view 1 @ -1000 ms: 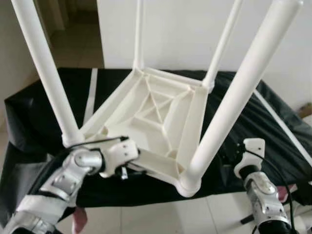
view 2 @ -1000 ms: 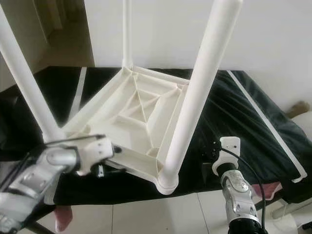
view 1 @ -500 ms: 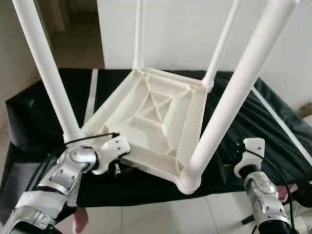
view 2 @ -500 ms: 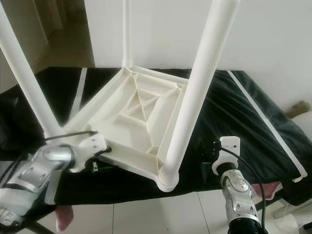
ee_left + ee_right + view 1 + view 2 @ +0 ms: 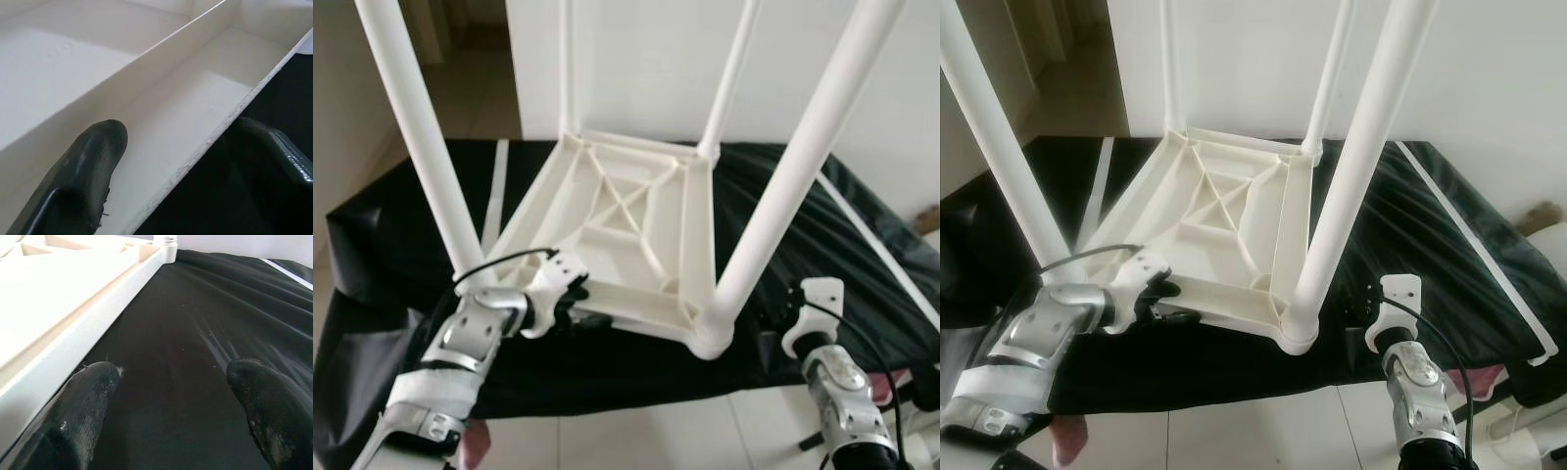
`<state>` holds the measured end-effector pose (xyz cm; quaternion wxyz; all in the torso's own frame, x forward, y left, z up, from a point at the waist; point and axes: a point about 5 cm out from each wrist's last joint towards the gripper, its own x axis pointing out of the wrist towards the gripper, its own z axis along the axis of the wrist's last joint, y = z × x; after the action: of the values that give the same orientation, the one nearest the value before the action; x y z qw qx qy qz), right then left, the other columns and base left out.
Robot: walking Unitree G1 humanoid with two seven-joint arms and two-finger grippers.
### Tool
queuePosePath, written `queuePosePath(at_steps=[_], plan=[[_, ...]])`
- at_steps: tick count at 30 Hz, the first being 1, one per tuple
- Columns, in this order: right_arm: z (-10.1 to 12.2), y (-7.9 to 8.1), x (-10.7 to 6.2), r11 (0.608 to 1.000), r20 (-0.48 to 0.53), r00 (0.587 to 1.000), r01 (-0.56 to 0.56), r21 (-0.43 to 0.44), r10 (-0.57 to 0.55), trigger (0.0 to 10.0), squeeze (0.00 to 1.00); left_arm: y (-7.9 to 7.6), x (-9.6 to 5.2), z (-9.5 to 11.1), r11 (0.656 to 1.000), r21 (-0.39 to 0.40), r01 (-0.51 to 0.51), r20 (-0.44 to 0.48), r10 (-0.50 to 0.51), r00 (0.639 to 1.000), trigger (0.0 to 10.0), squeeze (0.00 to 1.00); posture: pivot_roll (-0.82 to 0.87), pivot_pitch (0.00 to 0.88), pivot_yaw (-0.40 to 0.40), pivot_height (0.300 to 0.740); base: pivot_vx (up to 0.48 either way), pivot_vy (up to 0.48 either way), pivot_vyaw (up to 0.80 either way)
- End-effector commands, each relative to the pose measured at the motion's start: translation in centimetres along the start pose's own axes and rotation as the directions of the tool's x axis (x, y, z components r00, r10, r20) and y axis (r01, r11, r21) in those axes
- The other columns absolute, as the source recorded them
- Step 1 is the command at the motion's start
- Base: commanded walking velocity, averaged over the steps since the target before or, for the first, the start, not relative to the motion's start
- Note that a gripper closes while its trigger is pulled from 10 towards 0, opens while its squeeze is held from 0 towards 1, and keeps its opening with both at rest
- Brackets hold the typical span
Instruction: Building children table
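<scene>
A white plastic children's table (image 5: 636, 235) lies upside down on a black cloth (image 5: 391, 225), its four legs pointing up. The near right leg (image 5: 793, 166) rises from the front corner. My left gripper (image 5: 576, 305) is at the table's near rim, open around it. In the left wrist view one finger (image 5: 93, 161) lies on the rim's inner face and the other (image 5: 274, 147) sits behind its outer face. My right gripper (image 5: 166, 396) stands open low over the cloth, just right of the table's side wall (image 5: 73, 333), with nothing between its fingers.
The cloth carries white stripes (image 5: 494, 186) and hangs over the front edge above a pale tiled floor (image 5: 636, 441). A white wall stands close behind the table. A pink object (image 5: 1067, 441) shows low at the left, and a doorway opens at the back left.
The table has turned counter-clockwise on the cloth, its near right corner going away from me. My left gripper went forward with the near rim. The right arm has stayed put.
</scene>
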<state>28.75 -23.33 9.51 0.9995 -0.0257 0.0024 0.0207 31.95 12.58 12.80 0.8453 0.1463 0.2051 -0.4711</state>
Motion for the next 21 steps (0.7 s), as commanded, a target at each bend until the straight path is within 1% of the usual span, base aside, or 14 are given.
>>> queuePosePath(at_steps=[1,2,4,7,8,9,11,14,15,16,18,21], plan=[[0.0,0.0,0.0,1.000,-0.004,1.000,0.005,0.008,-0.005,10.0,0.00,1.0,0.2,0.7,0.946,0.027,-0.323,0.031,0.323,0.946,10.0,0.00,0.09,0.000,-0.053,0.740,0.000,0.000,0.00],[0.0,0.0,0.0,1.000,-0.003,1.000,0.005,0.007,-0.005,10.0,0.00,0.6,0.5,0.9,0.950,0.041,-0.309,0.040,0.308,0.951,10.0,0.00,0.09,0.000,-0.053,0.740,0.000,0.000,0.00],[0.0,0.0,0.0,1.000,-0.003,1.000,0.005,0.007,-0.005,10.0,0.00,0.6,0.5,0.9,0.950,0.041,-0.309,0.040,0.308,0.951,10.0,0.00,0.09,0.000,-0.053,0.740,0.000,0.000,0.00],[0.1,-0.1,-0.2,1.000,0.004,1.000,0.007,0.005,-0.007,10.0,0.00,-0.2,0.7,1.5,0.964,0.074,-0.256,0.094,0.248,0.964,10.0,0.00,0.09,0.000,-0.052,0.740,0.000,0.000,0.00],[0.1,-0.2,-0.4,1.000,0.004,1.000,0.003,0.005,-0.003,10.0,0.00,-1.1,0.6,2.1,0.980,0.084,-0.178,0.148,0.165,0.975,10.0,0.00,0.09,0.000,-0.052,0.740,0.000,0.000,0.00],[0.1,-0.3,-0.6,1.000,0.003,1.000,0.000,0.004,0.000,10.0,0.00,-1.8,0.5,2.5,0.988,0.094,-0.123,0.184,0.104,0.977,10.0,0.00,0.09,0.000,-0.052,0.740,0.000,0.000,0.00],[0.2,-0.6,-1.3,1.000,-0.001,1.000,-0.029,-0.010,0.029,10.0,0.00,-2.9,0.0,3.1,0.991,0.132,-0.036,0.241,0.003,0.970,10.0,0.00,0.09,0.000,-0.049,0.740,0.000,0.000,0.00],[0.4,-0.8,-1.6,0.998,0.002,0.998,-0.055,-0.013,0.055,10.0,0.00,-3.2,-0.2,3.3,0.990,0.140,-0.015,0.266,-0.024,0.964,10.0,0.00,0.09,0.000,-0.044,0.740,0.000,0.000,0.00],[1.0,-0.8,-2.2,0.992,0.007,0.992,-0.123,-0.019,0.123,10.0,0.00,-4.0,-0.9,4.0,0.977,0.211,0.003,0.332,-0.075,0.940,10.0,0.00,0.08,0.000,-0.040,0.740,0.000,0.000,0.00],[1.1,-0.8,-2.4,0.989,0.007,0.989,-0.146,-0.023,0.146,10.0,0.00,-4.2,-1.1,4.1,0.974,0.228,0.003,0.352,-0.086,0.932,10.0,0.00,0.08,0.000,-0.041,0.740,0.000,0.000,0.00],[1.2,-0.7,-2.6,0.987,0.005,0.988,-0.157,-0.026,0.157,10.0,0.00,-4.3,-1.2,4.1,0.972,0.236,0.002,0.362,-0.089,0.928,10.0,0.00,0.08,0.000,-0.041,0.740,0.000,0.000,0.00],[1.5,-0.7,-3.2,0.976,-0.009,0.976,-0.216,-0.038,0.215,10.0,0.00,-4.4,-1.5,3.6,0.969,0.248,-0.008,0.349,-0.082,0.934,10.0,0.00,0.09,0.000,-0.042,0.740,0.000,0.000,0.00]])
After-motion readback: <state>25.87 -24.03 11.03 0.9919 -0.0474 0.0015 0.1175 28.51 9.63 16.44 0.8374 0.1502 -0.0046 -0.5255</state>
